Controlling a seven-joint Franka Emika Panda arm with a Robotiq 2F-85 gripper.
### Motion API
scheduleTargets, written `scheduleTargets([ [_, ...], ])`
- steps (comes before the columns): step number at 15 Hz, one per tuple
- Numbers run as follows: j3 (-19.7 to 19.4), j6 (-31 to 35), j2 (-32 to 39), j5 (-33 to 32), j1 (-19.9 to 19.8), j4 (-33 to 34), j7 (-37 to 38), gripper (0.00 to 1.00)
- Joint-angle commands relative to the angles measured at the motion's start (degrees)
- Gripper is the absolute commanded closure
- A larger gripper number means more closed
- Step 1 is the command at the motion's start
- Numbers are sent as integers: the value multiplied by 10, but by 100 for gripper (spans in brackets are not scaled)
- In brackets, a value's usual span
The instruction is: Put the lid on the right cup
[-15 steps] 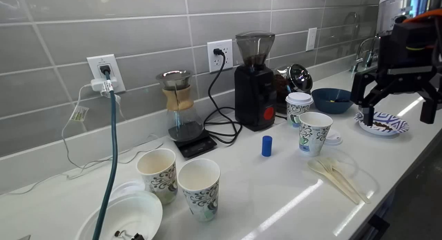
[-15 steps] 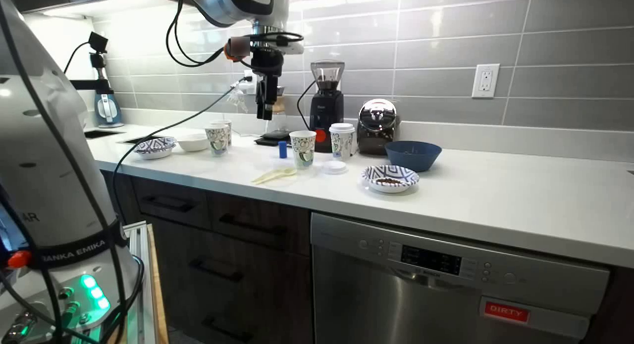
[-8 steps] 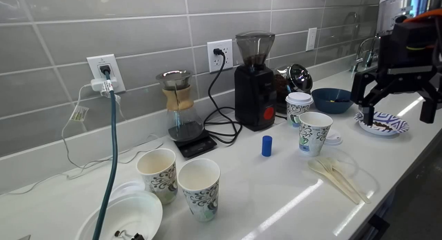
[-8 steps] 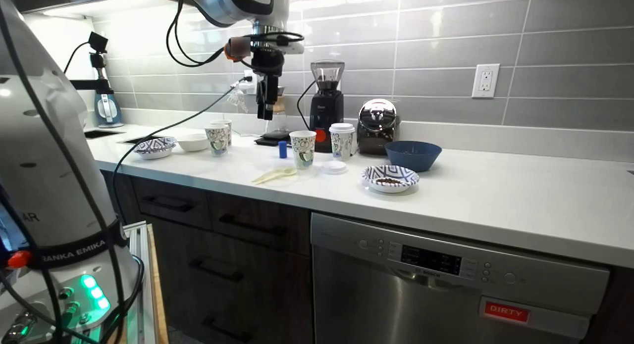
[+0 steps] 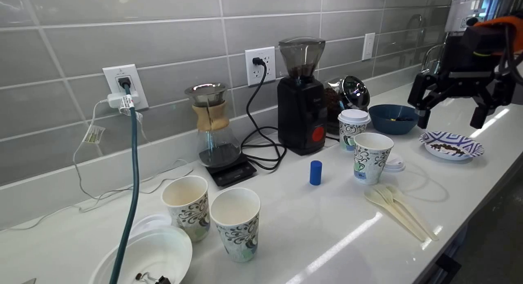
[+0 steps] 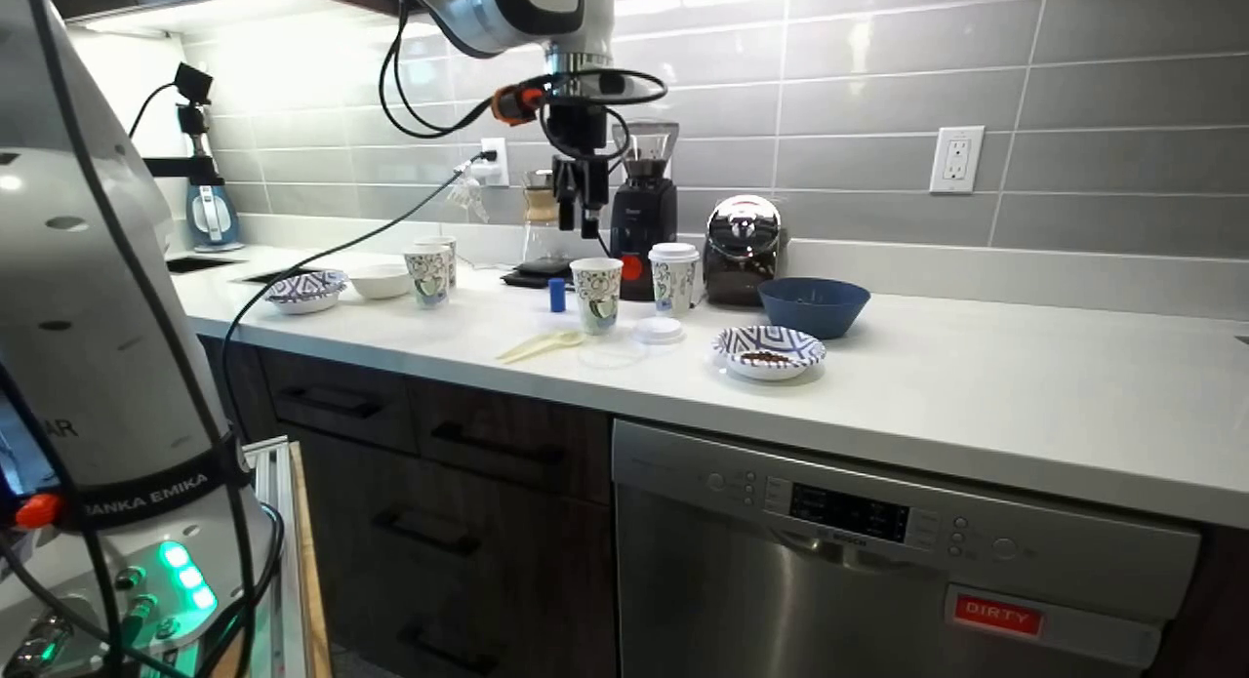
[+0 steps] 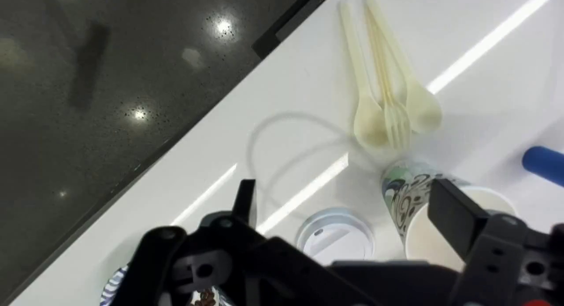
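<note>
Gripper [image 5: 451,119], empty and spread wide, hangs above the counter [image 7: 304,90], probably so it can straddle the white lid [image 7: 338,242], which lies flat just beside the uncovered cup [image 5: 371,161] it seems meant for.

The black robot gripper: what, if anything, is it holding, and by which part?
Nothing is held: the black two-fingered gripper stands open above the glossy white counter, on which a round white plastic cup lid lies.
</note>
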Motion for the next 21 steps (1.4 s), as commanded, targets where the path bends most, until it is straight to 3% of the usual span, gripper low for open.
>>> scheduleTargets([
  [1,-20,33,74,8,2,59,-32,0],
  [10,-41,64,193,9,5,148,-75,0],
  [21,-44,147,263,2,21,155,-48,0],
])
